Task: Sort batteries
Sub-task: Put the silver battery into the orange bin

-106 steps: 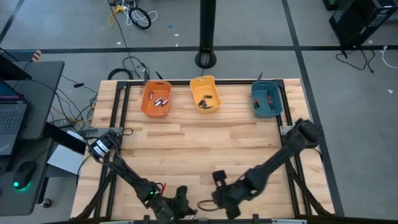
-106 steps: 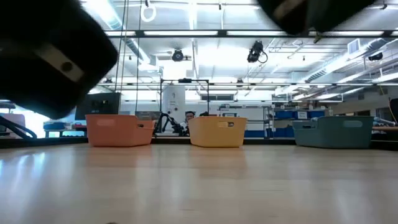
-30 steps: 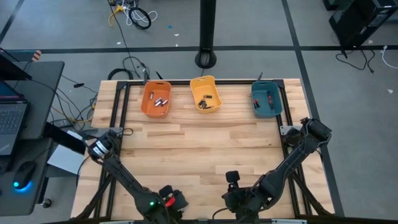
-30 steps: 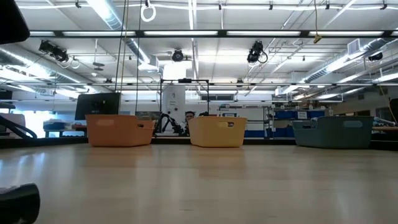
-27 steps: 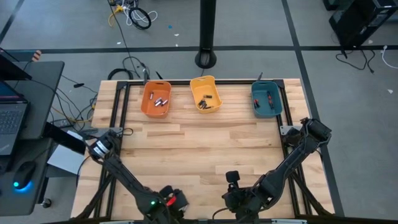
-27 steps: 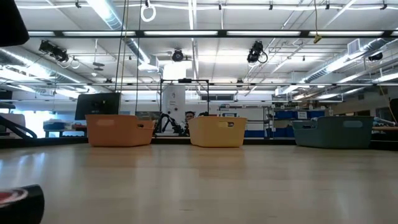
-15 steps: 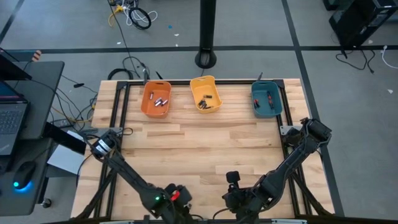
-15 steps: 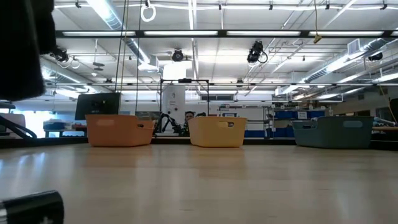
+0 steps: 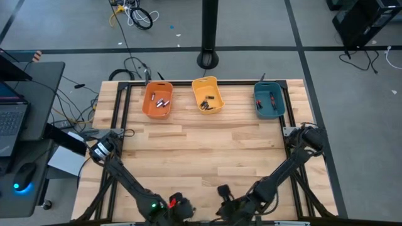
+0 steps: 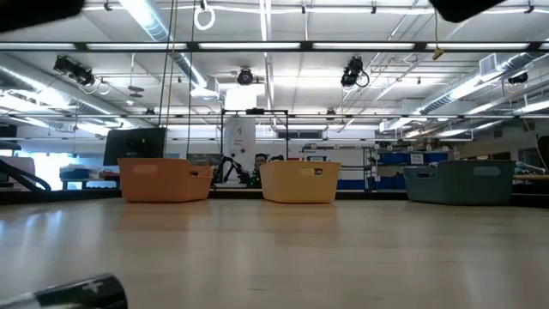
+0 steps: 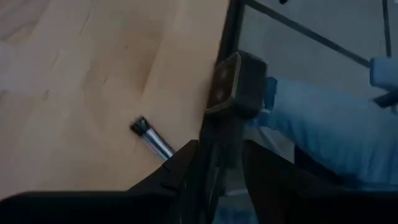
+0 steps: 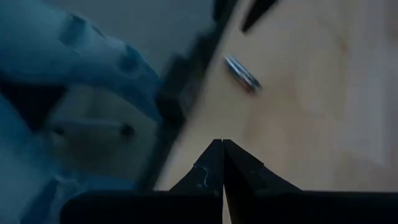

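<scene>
High view: three bins stand in a row along the table's (image 9: 201,147) far edge, the orange bin (image 9: 157,100) at about 11 o'clock, the yellow bin (image 9: 207,95) at 12 and the teal bin (image 9: 269,100) at 1. Each holds a few batteries (image 9: 162,102). Both arms fold down toward the near edge at 6 o'clock: the left gripper (image 9: 178,207) at the end of a link slanting in from the table's left side, the right gripper (image 9: 227,208) at the end of a link slanting in from the right side. The two lie near each other.

Low view: a single battery (image 10: 81,293) lies on its side on the wood at the near left corner, well apart from the bins.

Left wrist view: a silvery battery (image 11: 152,137) with a dark end lies flat just beside the table's dark frame, close ahead of the left gripper (image 11: 217,180); whether its fingers are apart I cannot tell.

Right wrist view: the right gripper's (image 12: 222,163) fingers are pressed together on nothing; a battery (image 12: 242,73) lies on the wood beyond them.
</scene>
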Action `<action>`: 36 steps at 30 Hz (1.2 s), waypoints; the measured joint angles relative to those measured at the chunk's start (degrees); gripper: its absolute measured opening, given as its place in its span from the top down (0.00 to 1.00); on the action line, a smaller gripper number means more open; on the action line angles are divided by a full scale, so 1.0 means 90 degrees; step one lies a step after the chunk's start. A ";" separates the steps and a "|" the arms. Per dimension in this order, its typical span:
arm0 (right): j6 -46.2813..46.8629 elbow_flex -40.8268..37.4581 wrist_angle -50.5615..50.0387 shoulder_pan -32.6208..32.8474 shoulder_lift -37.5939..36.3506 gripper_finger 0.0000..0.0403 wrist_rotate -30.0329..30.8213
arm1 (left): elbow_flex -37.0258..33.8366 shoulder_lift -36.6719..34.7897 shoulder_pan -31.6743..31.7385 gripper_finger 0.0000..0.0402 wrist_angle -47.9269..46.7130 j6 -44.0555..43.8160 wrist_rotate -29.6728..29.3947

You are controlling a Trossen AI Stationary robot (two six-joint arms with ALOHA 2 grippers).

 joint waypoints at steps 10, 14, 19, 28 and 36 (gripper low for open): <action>-0.0389 0.0001 0.0901 -0.0284 0.0244 0.97 -0.0469 | -0.0008 0.0481 -0.0158 0.88 0.0446 0.0721 -0.0744; -0.0376 0.0004 0.0441 -0.0089 -0.0130 0.97 0.0025 | -0.0022 0.0868 0.0008 0.98 0.0975 0.1312 -0.0749; -0.0386 0.0012 0.0203 0.0118 -0.0399 0.97 0.0371 | -0.0017 0.0877 0.0051 0.98 0.1011 0.1500 -0.0748; -0.0369 0.0012 0.0033 0.0202 -0.0423 0.97 0.0561 | -0.0015 0.0877 0.0011 0.99 0.0224 0.0810 -0.0608; -0.0369 0.0012 0.0011 0.0202 -0.0423 0.97 0.0564 | 0.0000 0.0865 -0.0063 0.99 -0.0348 0.0406 -0.0593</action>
